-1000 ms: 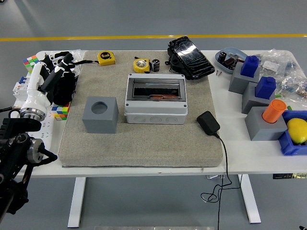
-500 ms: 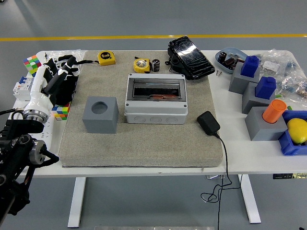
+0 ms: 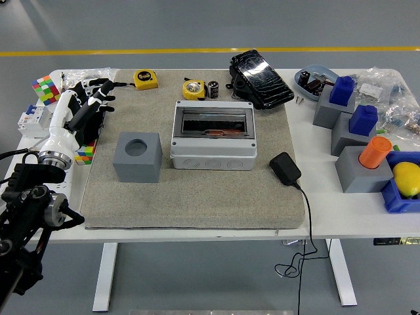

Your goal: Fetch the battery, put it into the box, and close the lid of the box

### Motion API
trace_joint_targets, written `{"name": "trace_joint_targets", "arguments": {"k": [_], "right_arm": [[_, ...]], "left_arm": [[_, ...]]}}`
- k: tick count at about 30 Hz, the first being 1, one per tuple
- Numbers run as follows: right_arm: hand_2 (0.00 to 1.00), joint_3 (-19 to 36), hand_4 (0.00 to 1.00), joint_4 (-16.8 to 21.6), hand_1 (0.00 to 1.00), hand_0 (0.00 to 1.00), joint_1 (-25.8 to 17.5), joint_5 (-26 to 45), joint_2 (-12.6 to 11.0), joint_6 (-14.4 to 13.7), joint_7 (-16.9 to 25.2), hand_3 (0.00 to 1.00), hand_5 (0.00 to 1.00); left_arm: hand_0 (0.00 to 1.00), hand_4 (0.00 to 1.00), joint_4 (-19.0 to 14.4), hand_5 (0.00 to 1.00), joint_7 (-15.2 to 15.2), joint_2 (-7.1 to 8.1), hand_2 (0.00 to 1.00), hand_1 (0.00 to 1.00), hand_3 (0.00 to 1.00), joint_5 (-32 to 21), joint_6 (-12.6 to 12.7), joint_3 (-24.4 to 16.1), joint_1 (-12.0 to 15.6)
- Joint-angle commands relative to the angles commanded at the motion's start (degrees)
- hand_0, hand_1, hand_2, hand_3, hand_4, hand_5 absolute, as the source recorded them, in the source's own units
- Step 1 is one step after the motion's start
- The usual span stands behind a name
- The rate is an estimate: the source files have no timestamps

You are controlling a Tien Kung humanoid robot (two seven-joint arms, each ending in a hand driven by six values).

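Note:
A small black cylindrical battery (image 3: 213,90) stands at the far edge of the grey mat (image 3: 197,190), right of a yellow tape measure (image 3: 193,88). The grey box (image 3: 212,134) sits mid-mat; its dark see-through lid lies flat over the opening. My left hand (image 3: 94,100) hovers over the mat's far left corner, well left of the battery, its fingers spread and holding nothing. My right arm does not show.
A grey cube with a round hole (image 3: 137,156) stands left of the box. A black adapter (image 3: 285,168) with a cable lies right of it. A black case (image 3: 260,79), another yellow tape measure (image 3: 146,79), Rubik's cubes (image 3: 44,87) and grey and blue blocks (image 3: 349,118) surround the mat.
My left arm has moved right and forward, toward the mat's far left corner, and the hand's fingers have spread. Nothing else has moved.

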Motion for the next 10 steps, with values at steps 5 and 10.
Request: {"name": "trace_joint_targets", "arguments": {"k": [5, 10], "right_arm": [[0.583, 0.2, 0.92, -0.2, 0.591, 0.556, -1.1, 0.4, 0.5, 0.2, 0.0, 0.547, 0.486], [0.583, 0.9, 0.92, -0.1, 0.591, 0.556, -0.9, -0.1, 0.6, 0.1, 0.1, 0.547, 0.486]], "left_arm": [[0.407, 0.975, 0.0, 0.521, 0.1, -0.21, 0.621, 0.562, 0.61, 0.1, -0.1, 0.2, 0.3], [0.407, 0.975, 0.0, 0.521, 0.1, -0.1, 0.621, 0.562, 0.61, 0.1, -0.1, -0.3, 0.4]]}}
